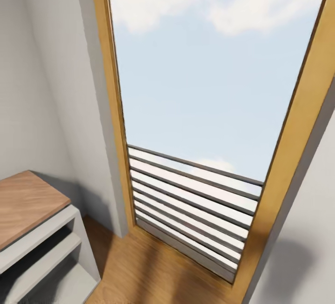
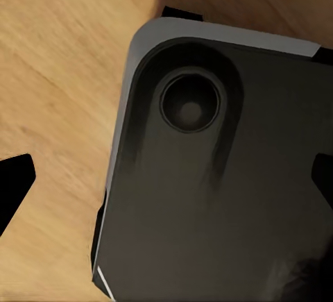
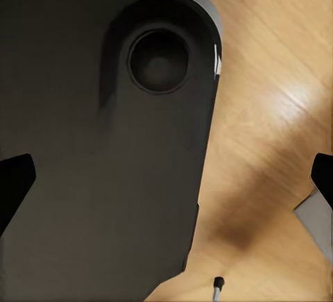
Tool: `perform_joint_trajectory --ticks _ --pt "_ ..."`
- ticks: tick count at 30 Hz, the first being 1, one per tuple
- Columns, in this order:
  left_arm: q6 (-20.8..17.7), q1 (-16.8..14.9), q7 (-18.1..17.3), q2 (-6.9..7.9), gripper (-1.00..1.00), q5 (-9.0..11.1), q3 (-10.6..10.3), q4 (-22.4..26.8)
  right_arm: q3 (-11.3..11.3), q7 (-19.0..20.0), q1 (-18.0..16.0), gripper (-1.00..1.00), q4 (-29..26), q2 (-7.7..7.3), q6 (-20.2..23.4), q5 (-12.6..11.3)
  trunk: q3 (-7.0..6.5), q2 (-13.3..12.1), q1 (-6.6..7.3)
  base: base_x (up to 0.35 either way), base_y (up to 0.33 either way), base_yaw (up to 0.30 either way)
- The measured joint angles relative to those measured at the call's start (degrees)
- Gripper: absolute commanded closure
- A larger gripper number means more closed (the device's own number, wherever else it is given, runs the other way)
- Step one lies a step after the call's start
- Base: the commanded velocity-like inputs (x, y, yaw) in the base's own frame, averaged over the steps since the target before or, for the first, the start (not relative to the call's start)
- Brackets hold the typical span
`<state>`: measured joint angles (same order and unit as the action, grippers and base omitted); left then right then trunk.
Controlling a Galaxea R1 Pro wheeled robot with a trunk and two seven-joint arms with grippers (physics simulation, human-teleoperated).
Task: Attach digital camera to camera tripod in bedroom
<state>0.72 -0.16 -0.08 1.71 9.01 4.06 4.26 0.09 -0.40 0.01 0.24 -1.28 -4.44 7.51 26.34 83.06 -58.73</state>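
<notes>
Both jaws stand wide with nothing between them. Left gripper (image 2: 166, 173) shows its two dark fingertips (image 2: 15, 184) at the edges of the left wrist view, well apart, hanging over the robot's dark base (image 2: 215, 198) and the wood floor (image 2: 55, 73). A round recess (image 2: 190, 103) sits near the base's rounded grey corner. Right gripper (image 3: 166, 177) shows the same: fingertips (image 3: 14, 187) far apart, above the other corner of the base and more plank floor. A thin silver rod with a black tip (image 3: 217, 289) lies on the floor near the base in the right wrist view; I cannot tell what it belongs to.

From the head view, a tall window (image 1: 209, 85) with a wood frame (image 1: 111, 108) looks out on blue sky and cloud, with grey slats (image 1: 190, 197) across its lower part. White walls stand on either side. At near left is a wood worktop (image 1: 25, 204) over white shelves (image 1: 51, 248).

Camera and tripod cannot be made out here.
</notes>
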Motion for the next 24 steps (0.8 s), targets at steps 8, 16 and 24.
perform_joint_trajectory --ticks 8,16,24 --pt "0.0 0.0 0.0 -0.2 -1.0 0.12 0.08 0.13 -0.11 0.0 -0.01 -1.0 0.0 -0.08 -0.03 0.1 -0.03 0.0 0.0 0.0 0.0 0.259" --pt "0.0 0.0 0.0 0.1 -1.0 0.09 0.03 0.12 0.02 0.0 -0.01 -1.0 0.0 -0.19 -0.26 0.11 -0.04 0.0 0.0 0.0 0.0 0.259" --pt "0.0 0.0 0.0 -0.14 -1.0 0.17 0.05 0.12 -0.07 0.0 -0.01 -1.0 0.0 -0.03 -0.35 -0.03 -0.18 0.0 0.0 0.0 0.0 0.259"
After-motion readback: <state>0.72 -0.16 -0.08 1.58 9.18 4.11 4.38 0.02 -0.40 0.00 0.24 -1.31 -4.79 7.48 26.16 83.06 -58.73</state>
